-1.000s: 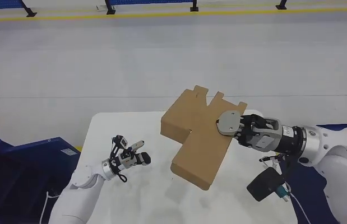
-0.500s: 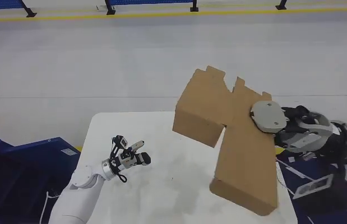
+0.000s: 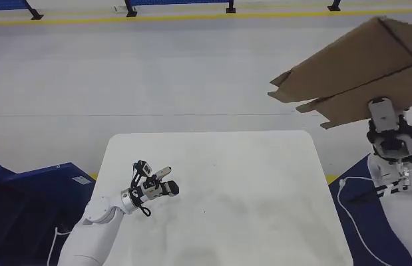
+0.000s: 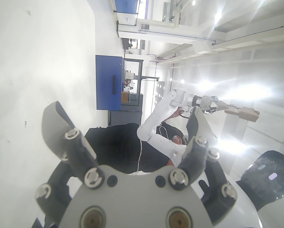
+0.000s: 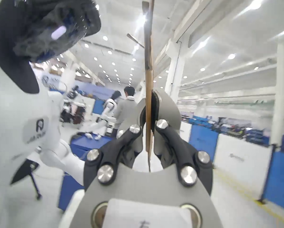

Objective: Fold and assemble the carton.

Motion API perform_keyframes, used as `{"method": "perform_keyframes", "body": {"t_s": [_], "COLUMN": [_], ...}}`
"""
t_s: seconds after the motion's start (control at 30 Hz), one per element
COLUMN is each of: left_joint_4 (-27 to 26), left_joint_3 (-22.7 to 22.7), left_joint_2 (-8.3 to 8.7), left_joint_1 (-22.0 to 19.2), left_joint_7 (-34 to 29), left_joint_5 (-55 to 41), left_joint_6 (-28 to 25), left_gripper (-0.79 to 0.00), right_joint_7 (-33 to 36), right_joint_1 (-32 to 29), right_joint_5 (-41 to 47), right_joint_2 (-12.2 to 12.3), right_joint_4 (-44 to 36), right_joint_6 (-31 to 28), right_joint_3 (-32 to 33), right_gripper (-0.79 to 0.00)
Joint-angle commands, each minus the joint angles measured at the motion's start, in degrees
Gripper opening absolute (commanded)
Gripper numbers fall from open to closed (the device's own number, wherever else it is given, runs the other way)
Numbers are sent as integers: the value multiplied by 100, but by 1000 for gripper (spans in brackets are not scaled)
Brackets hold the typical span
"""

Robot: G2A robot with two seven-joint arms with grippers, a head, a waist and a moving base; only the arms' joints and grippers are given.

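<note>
The right tool [image 3: 383, 112] has lifted the carton [image 3: 345, 63] off the tabletop [image 3: 245, 199] and swung it outward. The flat cardboard now stands above this tool, which is clamped firmly on one edge. The left tool [image 3: 170, 181] has not moved; it is spread open with nothing inside, well apart from the carton. I judge that the folding has not yet begun, and the carton must first come within reach of both tools.

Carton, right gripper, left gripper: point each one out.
carton [image 3: 352, 63], top view, brown upper panel.
right gripper [image 5: 148, 110], right wrist view, between fingertips clamping the carton edge.
left gripper [image 4: 124, 115], left wrist view, between open fingertips.
</note>
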Motion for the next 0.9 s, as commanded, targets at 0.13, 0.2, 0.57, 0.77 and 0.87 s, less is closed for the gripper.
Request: {"method": "perform_keyframes", "body": {"t_s": [0.13, 0.2, 0.57, 0.77, 0.87], "left_joint_4": [0, 0, 0, 0, 0], "left_joint_3": [0, 0, 0, 0, 0], "left_joint_2": [0, 0, 0, 0, 0], "left_joint_1": [0, 0, 0, 0, 0], "left_joint_7": [0, 0, 0, 0, 0], "left_joint_5": [0, 0, 0, 0, 0], "left_joint_6": [0, 0, 0, 0, 0], "left_gripper": [0, 0, 0, 0, 0], "right_joint_7": [2369, 3137, 5976, 5976, 5976], "right_joint_1": [-135, -215, -514, -514, -514], "right_joint_5": [3212, 3952, 5993, 5993, 5993], "right_joint_2": [127, 135, 186, 186, 186], "right_joint_4": [541, 775, 1195, 1195, 1195], "right_joint_6": [406, 622, 1429, 1429, 1429], "right_joint_3": [-1278, -1660, -2002, -2002, -2002], "right_gripper": [-785, -785, -785, -785, -785]}}
